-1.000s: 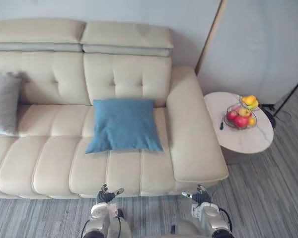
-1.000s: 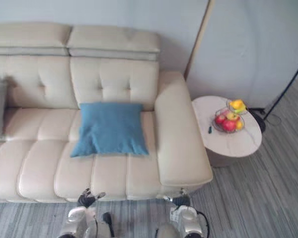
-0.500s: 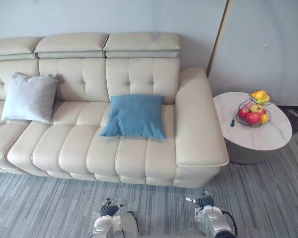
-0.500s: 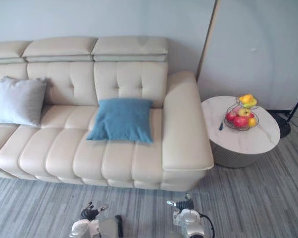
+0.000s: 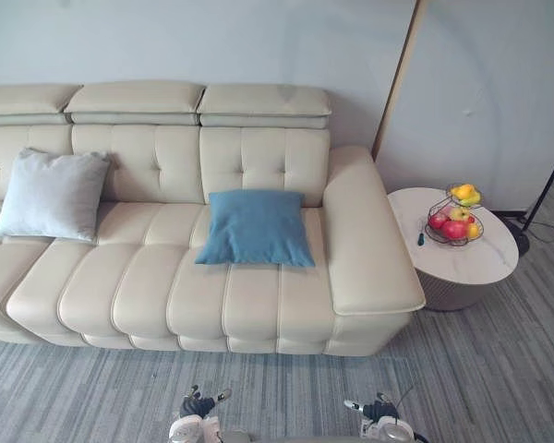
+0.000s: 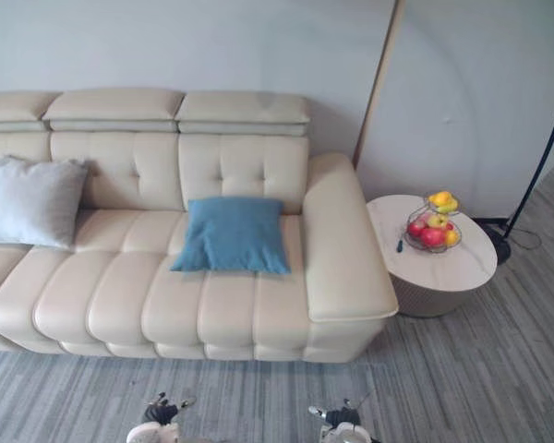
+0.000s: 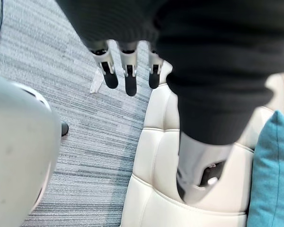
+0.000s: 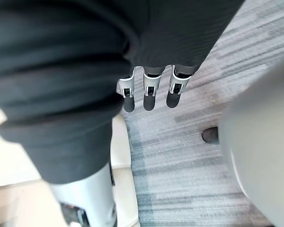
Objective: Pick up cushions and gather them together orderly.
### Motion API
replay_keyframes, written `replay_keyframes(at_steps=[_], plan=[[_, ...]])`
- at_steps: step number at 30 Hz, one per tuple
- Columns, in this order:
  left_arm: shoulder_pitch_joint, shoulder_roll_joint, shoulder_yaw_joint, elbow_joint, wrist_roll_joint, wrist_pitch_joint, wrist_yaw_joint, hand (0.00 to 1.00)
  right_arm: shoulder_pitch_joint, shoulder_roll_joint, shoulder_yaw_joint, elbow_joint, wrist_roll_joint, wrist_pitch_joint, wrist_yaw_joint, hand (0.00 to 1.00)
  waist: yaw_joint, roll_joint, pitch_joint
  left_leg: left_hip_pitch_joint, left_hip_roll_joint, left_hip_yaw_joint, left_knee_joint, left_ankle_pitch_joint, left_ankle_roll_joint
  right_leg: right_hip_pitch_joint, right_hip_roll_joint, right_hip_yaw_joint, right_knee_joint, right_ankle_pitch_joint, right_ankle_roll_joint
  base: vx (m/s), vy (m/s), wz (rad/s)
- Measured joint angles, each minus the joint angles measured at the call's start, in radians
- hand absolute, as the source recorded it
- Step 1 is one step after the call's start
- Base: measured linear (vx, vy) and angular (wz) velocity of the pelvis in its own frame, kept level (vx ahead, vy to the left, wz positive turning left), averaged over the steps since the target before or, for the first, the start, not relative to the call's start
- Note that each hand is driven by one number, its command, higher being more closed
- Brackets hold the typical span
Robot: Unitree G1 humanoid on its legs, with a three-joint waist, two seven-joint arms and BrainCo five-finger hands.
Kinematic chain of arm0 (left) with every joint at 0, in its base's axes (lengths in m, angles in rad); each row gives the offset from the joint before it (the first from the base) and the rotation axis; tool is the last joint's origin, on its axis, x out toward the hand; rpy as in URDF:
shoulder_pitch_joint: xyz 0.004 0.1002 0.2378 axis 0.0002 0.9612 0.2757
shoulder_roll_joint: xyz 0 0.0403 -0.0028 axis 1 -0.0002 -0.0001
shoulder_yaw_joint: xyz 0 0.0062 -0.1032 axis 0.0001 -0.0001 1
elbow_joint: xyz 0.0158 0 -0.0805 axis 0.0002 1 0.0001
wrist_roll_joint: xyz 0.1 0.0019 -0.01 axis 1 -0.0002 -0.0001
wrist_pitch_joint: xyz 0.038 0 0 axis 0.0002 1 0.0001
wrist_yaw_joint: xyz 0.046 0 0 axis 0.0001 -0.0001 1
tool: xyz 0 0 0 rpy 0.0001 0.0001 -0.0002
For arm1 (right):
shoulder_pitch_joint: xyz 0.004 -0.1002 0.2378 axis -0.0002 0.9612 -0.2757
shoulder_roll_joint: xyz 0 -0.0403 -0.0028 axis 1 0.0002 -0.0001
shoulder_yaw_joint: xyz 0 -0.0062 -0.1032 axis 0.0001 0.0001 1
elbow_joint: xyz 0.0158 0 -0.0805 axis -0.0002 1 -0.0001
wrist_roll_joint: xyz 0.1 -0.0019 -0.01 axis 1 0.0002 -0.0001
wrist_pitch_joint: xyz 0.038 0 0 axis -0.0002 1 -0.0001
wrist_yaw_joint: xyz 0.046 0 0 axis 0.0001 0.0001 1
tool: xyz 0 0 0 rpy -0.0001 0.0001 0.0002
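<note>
A blue cushion (image 5: 256, 228) lies flat on the right seat of the cream sofa (image 5: 148, 295), its back edge against the backrest. A light grey cushion (image 5: 51, 196) leans on the backrest at the sofa's left end, far from the blue one. My left hand (image 5: 196, 407) and right hand (image 5: 379, 412) hang low over the grey carpet in front of the sofa, well short of both cushions. In the left wrist view the fingers (image 7: 128, 71) are straight and hold nothing, with the blue cushion (image 7: 274, 179) at the edge. The right hand's fingers (image 8: 149, 92) are straight and empty too.
A round white side table (image 5: 462, 263) stands right of the sofa's wide armrest (image 5: 365, 249) and carries a wire basket of fruit (image 5: 454, 221). A black lamp pole (image 5: 547, 180) rises at the far right. Grey striped carpet (image 5: 286, 397) lies between me and the sofa.
The whole picture has shifted: the camera has pulled back from the sofa, so more carpet shows and both hands sit lower in view. Neither cushion has moved on the sofa.
</note>
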Motion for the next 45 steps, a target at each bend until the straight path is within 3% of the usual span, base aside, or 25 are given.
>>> replay_keyframes(at_steps=[3, 4, 11, 15, 23, 27, 30, 31, 33, 34, 35, 36, 38, 40, 43, 45], plan=[[0.001, -0.002, 0.0, 0.013, 0.006, 0.002, -0.003, 0.0, 0.002, 0.001, -0.024, 0.004, 0.0, 0.0, 0.003, 0.0, 0.001, 0.004, -0.009, 0.024, 0.002, -0.003, -0.016, 0.005, -0.005, 0.021, 0.007, -0.003, -0.018, 0.005, 0.007, 0.08, -0.038, 0.0], [-0.007, 0.03, 0.0, 0.061, 0.006, 0.004, -0.022, 0.0, 0.002, -0.035, -0.076, 0.078, 0.0, 0.005, 0.014, 0.0, 0.005, -0.013, 0.024, 0.147, -0.013, 0.0, -0.154, 0.021, -0.012, 0.107, 0.016, 0.005, -0.08, -0.006, -0.024, 0.03, -0.013, 0.01], [0.001, 0.031, 0.0, 0.061, 0.003, 0.003, -0.025, 0.0, 0.005, -0.035, -0.077, 0.078, 0.005, 0.005, 0.018, 0.0, 0.005, -0.014, 0.023, 0.147, -0.014, 0.0, -0.164, 0.025, -0.012, 0.105, 0.016, 0.005, -0.082, -0.006, -0.024, 0.0, 0.0, 0.0], [0.003, 0.041, 0.0, 0.065, -0.027, 0.003, -0.052, 0.0, 0.022, -0.038, -0.08, 0.079, 0.053, 0.002, 0.045, 0.0, 0.004, -0.02, 0.021, 0.165, -0.018, -0.001, -0.221, 0.053, -0.014, 0.099, 0.016, 0.001, -0.087, -0.007, -0.022, 0.0, 0.0, 0.0], [-0.002, 0.062, -0.034, 0.085, -0.067, 0.002, -0.091, 0.0, 0.034, -0.046, -0.086, 0.087, 0.14, -0.011, 0.072, 0.0, -0.007, -0.023, 0.022, 0.163, -0.017, 0.014, -0.23, 0.053, -0.014, 0.096, 0.018, 0.009, -0.108, -0.002, -0.014, 0.01, -0.004, -0.05], [-0.009, 0.059, -0.033, 0.086, -0.068, 0.002, -0.092, 0.0, 0.028, -0.045, -0.086, 0.079, 0.159, -0.019, 0.071, 0.0, -0.003, -0.028, 0.029, 0.155, -0.011, 0.033, -0.18, 0.041, -0.004, 0.063, 0.024, 0.1, -0.108, 0.025, -0.016, -0.01, 0.002, -0.68], [-0.016, 0.037, -0.003, 0.086, -0.068, 0.002, -0.093, 0.0, 0.027, -0.045, -0.075, 0.04, 0.157, -0.025, 0.071, 0.0, 0.0, -0.008, 0.033, 0.148, 0.034, 0.142, -0.121, -0.037, -0.016, -0.017, 0.073, 0.213, -0.085, 0.064, -0.017, -0.06, 0.017, -1.43], [-0.021, 0.04, 0.004, 0.085, -0.069, 0.002, -0.093, 0.0, 0.014, -0.04, -0.056, 0.025, 0.157, -0.029, 0.071, 0.0, 0.002, -0.008, 0.039, 0.142, 0.052, 0.221, -0.093, -0.049, -0.006, -0.073, 0.099, 0.262, -0.065, 0.102, -0.025, -0.1, 0.018, -2.35], [-0.018, 0.044, 0.004, 0.078, -0.069, 0.002, -0.093, 0.0, -0.006, -0.033, -0.023, 0.009, 0.156, -0.029, 0.07, 0.0, 0.01, -0.007, 0.044, 0.128, 0.084, 0.307, -0.076, -0.061, 0.008, -0.137, 0.133, 0.226, -0.072, 0.175, -0.059, -0.1, -0.037, -2.16], [-0.025, 0.047, 0.002, 0.076, -0.069, 0.002, -0.092, 0.0, -0.017, -0.031, -0.018, -0.003, 0.155, -0.028, 0.07, 0.0, -0.004, -0.004, 0.051, 0.129, 0.095, 0.371, -0.08, -0.069, -0.006, -0.18, 0.117, 0.065, -0.011, 0.128, -0.096, -0.07, -0.084, -1.3], [-0.032, 0.047, 0.002, 0.076, -0.069, 0.003, -0.092, 0.0, -0.018, -0.031, -0.019, -0.003, 0.155, -0.028, 0.07, 0.0, -0.006, -0.01, 0.054, 0.131, 0.093, 0.394, -0.08, -0.069, -0.007, -0.194, 0.102, -0.008, 0.028, 0.096, -0.1, -0.1, -0.127, -1.53], [-0.045, 0.04, -0.004, 0.068, -0.069, 0.003, -0.092, 0.0, -0.009, -0.038, -0.023, -0.002, 0.153, -0.025, 0.07, 0.0, -0.005, -0.011, 0.06, 0.142, 0.095, 0.463, -0.082, -0.067, -0.011, -0.206, 0.054, -0.234, 0.093, 0.031, -0.129, -0.08, -0.077, -1.08], [-0.048, 0.038, -0.005, 0.059, -0.068, 0.003, -0.092, 0.0, 0.0, -0.039, -0.033, -0.002, 0.136, -0.028, 0.069, 0.0, -0.009, -0.004, 0.064, 0.155, 0.1, 0.51, -0.084, -0.06, -0.022, -0.199, 0.015, -0.374, 0.109, 0.028, -0.129, -0.06, -0.105, -1.1], [-0.047, 0.043, -0.005, 0.06, -0.068, 0.004, -0.092, 0.0, 0.004, -0.053, -0.04, 0.002, 0.13, -0.029, 0.069, 0.0, -0.02, 0.004, 0.073, 0.186, 0.106, 0.521, -0.105, -0.045, -0.047, -0.197, 0.051, -0.341, 0.098, 0.036, -0.117, -0.01, -0.132, -0.69], [-0.039, 0.039, -0.004, 0.062, -0.066, 0.006, -0.093, 0.0, -0.002, -0.069, -0.049, 0.024, 0.121, -0.029, 0.069, 0.0, -0.02, 0.014, 0.091, 0.186, 0.14, 0.508, -0.021, -0.044, -0.048, -0.212, 0.073, -0.289, 0.132, -0.008, -0.131, 0.02, -0.21, -0.65], [-0.042, 0.038, 0.021, 0.055, -0.065, 0.004, -0.094, 0.0, -0.003, -0.066, -0.058, 0.022, 0.123, -0.028, 0.069, 0.0, -0.018, 0.013, 0.107, 0.101, 0.218, 0.428, 0.234, -0.063, 0.027, -0.195, 0.098, -0.257, 0.132, -0.019, -0.146, 0.03, -0.227, -0.46]])
